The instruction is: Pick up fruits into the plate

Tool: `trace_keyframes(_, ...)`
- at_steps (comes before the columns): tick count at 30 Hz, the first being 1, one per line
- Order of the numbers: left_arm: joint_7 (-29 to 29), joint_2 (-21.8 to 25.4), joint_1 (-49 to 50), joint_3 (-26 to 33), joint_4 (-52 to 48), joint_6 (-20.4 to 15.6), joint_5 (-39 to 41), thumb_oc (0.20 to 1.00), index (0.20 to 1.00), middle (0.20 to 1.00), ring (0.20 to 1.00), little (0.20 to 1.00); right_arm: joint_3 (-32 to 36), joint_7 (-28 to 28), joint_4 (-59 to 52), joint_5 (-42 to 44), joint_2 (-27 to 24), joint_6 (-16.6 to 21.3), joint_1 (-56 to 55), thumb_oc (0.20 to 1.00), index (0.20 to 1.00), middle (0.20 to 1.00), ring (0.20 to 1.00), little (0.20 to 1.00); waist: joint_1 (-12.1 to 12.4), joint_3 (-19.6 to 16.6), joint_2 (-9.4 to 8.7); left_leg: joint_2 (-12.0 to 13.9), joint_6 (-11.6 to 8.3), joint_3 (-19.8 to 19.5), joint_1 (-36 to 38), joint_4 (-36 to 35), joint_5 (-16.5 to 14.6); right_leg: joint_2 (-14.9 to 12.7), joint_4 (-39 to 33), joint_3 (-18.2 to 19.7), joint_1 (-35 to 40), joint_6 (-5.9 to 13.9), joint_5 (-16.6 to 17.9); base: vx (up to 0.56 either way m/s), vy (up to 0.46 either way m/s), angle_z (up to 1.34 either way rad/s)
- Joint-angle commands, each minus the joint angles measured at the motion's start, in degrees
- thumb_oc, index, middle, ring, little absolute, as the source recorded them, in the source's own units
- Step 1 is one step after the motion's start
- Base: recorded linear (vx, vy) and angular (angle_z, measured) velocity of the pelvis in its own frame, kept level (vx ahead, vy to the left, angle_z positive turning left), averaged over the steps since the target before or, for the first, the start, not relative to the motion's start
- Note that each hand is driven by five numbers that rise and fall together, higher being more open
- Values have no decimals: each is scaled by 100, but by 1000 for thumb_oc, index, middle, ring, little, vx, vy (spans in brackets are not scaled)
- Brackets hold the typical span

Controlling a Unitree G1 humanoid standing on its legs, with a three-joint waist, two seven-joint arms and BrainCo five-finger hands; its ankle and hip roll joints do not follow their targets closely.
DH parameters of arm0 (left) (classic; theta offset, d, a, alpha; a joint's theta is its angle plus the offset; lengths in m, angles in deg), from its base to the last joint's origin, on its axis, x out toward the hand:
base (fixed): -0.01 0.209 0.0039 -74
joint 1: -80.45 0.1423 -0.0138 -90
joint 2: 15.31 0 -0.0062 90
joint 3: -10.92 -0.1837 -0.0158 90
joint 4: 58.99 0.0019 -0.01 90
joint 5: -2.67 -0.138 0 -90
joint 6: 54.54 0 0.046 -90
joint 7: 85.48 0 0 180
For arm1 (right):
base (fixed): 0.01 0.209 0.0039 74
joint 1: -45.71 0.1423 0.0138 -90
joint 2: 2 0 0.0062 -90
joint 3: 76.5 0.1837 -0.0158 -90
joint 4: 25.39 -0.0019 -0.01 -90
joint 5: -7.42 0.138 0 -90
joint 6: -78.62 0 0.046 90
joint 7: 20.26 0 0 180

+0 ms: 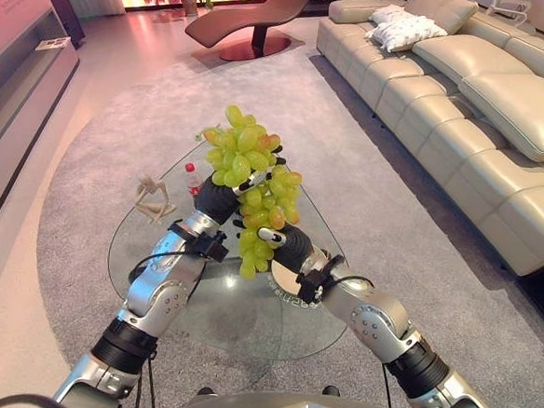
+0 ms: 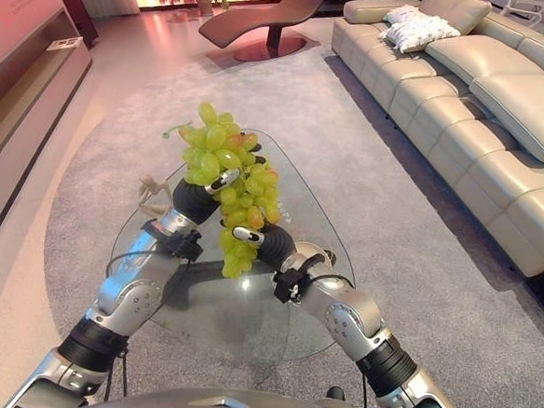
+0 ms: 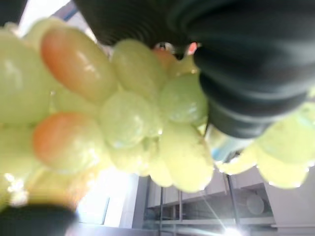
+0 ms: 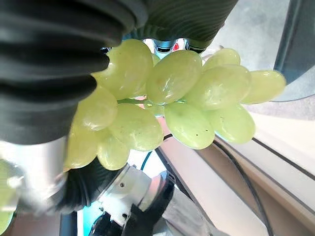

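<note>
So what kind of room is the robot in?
It looks like a living room or a furniture showroom: a long cream leather sofa, a brown lounge chair and a grey rug under the glass coffee table, where the left hand holds grapes.

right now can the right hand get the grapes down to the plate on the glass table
Probably yes. The right hand is about to close on the grapes that the left hand grips above the glass table, and a bit of the plate shows right under the right wrist, with nothing between.
</note>
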Motion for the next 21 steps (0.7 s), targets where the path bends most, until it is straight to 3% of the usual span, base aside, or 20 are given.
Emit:
trace_keyframes(1, -39, -31, -745, -368, 87, -308, -167, 200, 200, 200, 200, 200, -150, 129, -849, 394, 830, 638, 776, 200, 200, 200, 200, 200, -29, -24, -216, -39, 172, 21, -79, 251, -375, -367, 406, -506, 240, 79, -387, 3, -5, -4)
trace_keyframes(9, -166, -29, -720, -461, 70, -329, -247, 200, 200, 200, 200, 200, -120, 438, -914, 372, 915, 880, 766, 200, 200, 200, 200, 200, -47, -14, -182, -41, 172, 47, -81, 235, -364, -368, 380, -490, 223, 102, -352, 3, 1, -3)
trace_keyframes(21, -121, 14, -687, -448, 3, -119, -248, 200, 200, 200, 200, 200, -13, 506, -976, 502, 841, 861, 719, 200, 200, 200, 200, 200, -42, 3, -180, -51, 196, -1, -69, 186, -344, -327, 407, -477, 231, 83, -386, 0, 0, 0)
